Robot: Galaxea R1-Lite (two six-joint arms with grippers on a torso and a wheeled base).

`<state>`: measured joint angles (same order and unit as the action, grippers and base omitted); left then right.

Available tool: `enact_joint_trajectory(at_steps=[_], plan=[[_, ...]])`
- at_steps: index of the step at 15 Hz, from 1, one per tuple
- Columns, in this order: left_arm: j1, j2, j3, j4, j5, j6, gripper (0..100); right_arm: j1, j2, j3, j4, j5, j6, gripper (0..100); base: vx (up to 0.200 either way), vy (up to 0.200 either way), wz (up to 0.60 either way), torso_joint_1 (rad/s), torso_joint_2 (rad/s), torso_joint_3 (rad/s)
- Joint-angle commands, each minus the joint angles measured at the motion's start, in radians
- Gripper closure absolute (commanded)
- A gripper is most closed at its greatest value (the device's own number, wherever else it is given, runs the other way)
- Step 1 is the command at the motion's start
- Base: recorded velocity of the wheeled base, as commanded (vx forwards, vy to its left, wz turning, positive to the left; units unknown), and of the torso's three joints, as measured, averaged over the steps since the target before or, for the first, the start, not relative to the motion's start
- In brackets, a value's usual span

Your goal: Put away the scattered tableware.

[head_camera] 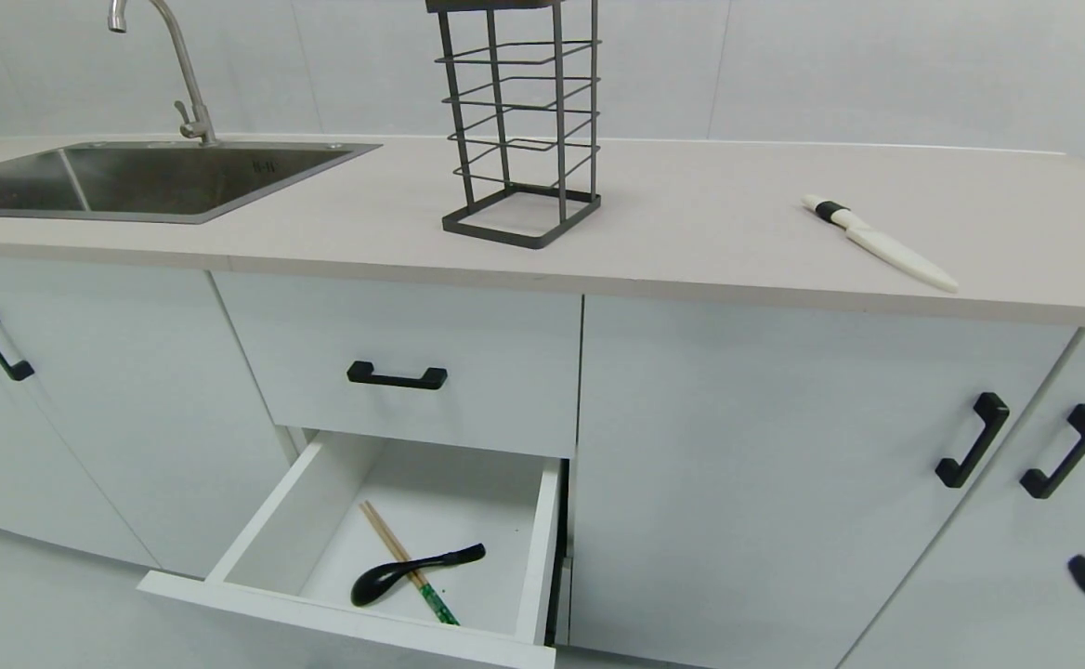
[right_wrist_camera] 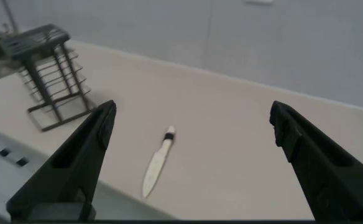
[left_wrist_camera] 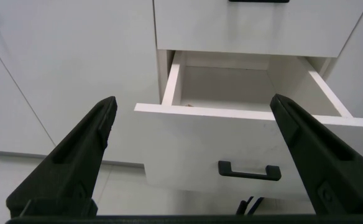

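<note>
Noted pale surface (head_camera: pixel 691 232) above open drawer (head_camera: pixel 268 525). Found wire rack (head_camera: pixel 524 121) upright mid-surface. Recorded left end effector (left_wrist_camera: pixel 192 99) and right end effector (right_wrist_camera: pixel 192 107) spread wide, holding nothing. Located white knife (head_camera: pixel 880 243) near surface's front edge, toward right end. Logged chopsticks (head_camera: pixel 385 534) and black spoon (head_camera: pixel 371 587) crossed on drawer floor.

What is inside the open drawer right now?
The open drawer holds a black spoon lying across a pair of chopsticks. Its rear part is hidden beneath the closed drawer above.
</note>
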<state>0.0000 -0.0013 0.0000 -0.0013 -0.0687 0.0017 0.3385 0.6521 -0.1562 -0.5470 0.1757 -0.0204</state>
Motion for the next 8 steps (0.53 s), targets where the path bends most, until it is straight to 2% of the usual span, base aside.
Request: enact_joint_trajectory(at_steps=[1, 3, 5, 8], plan=[[0.0, 0.001, 0.0, 0.0, 0.0, 0.0, 0, -0.211, -0.23, -0.005, 0.027, -0.002, 0.013, 0, 0.0, 0.0, 0.0, 0.0, 0.0, 0.0], [0.0, 0.001, 0.0, 0.0, 0.0, 0.0, 0, -0.285, -0.347, -0.003, 0.035, -0.001, 0.01, 0, 0.0, 0.0, 0.0, 0.0, 0.0, 0.0], [0.0, 0.001, 0.0, 0.0, 0.0, 0.0, 0, -0.299, -0.42, 0.01, 0.067, 0.001, 0.0, 0, 0.0, 0.0, 0.0, 0.0, 0.0, 0.0], [0.002, 0.001, 0.0, 0.0, 0.0, 0.0, 0, -0.332, -0.536, 0.115, 0.084, -0.002, -0.038, 0, 0.0, 0.0, 0.0, 0.0, 0.0, 0.0]])
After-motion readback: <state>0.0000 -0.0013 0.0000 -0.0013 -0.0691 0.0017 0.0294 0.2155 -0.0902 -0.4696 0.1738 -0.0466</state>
